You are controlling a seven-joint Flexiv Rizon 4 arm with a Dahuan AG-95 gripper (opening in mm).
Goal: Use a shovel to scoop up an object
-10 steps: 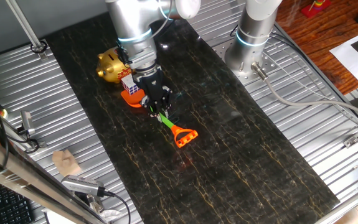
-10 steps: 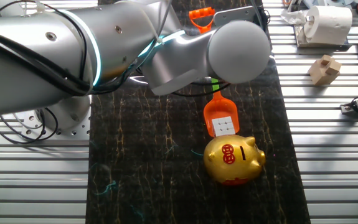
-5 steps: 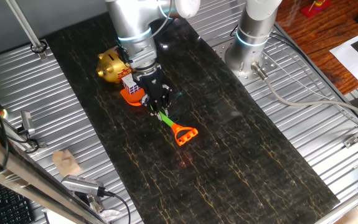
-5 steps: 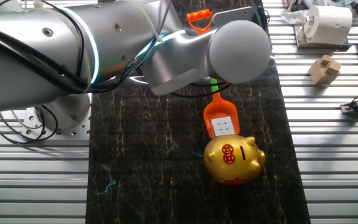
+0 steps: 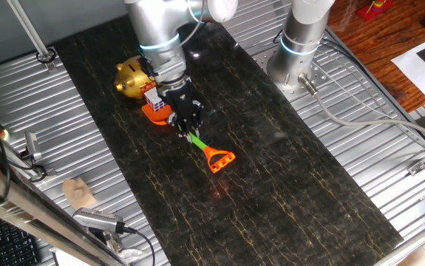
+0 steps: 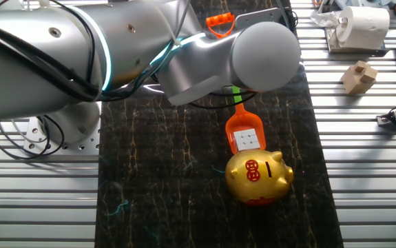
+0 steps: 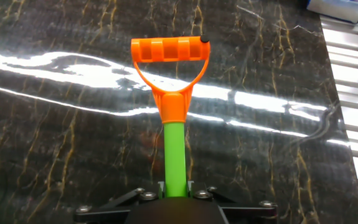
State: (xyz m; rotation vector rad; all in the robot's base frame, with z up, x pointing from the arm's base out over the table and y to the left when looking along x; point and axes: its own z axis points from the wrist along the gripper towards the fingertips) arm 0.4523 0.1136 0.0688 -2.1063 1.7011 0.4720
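Observation:
The shovel has an orange blade point(image 6: 243, 132), a green shaft point(image 7: 175, 155) and an orange loop handle point(image 5: 219, 159). My gripper point(image 5: 188, 125) is shut on the green shaft just behind the blade; in the hand view point(image 7: 175, 188) the shaft runs out from between the jaws to the handle point(image 7: 169, 50). The small cube point(image 6: 248, 140), with white squares up, sits on the blade, against the gold piggy bank point(image 6: 257, 176). In one fixed view the cube point(image 5: 150, 99) shows between the piggy bank point(image 5: 133, 77) and my hand.
A second arm's base point(image 5: 301, 41) stands at the far side of the dark mat. A wooden block point(image 6: 359, 76) and a paper roll point(image 6: 363, 22) lie on the metal table beyond the mat. Cables run along the table's sides.
The shovel's handle end has not risen, and the blade stays under the cube against the piggy bank.

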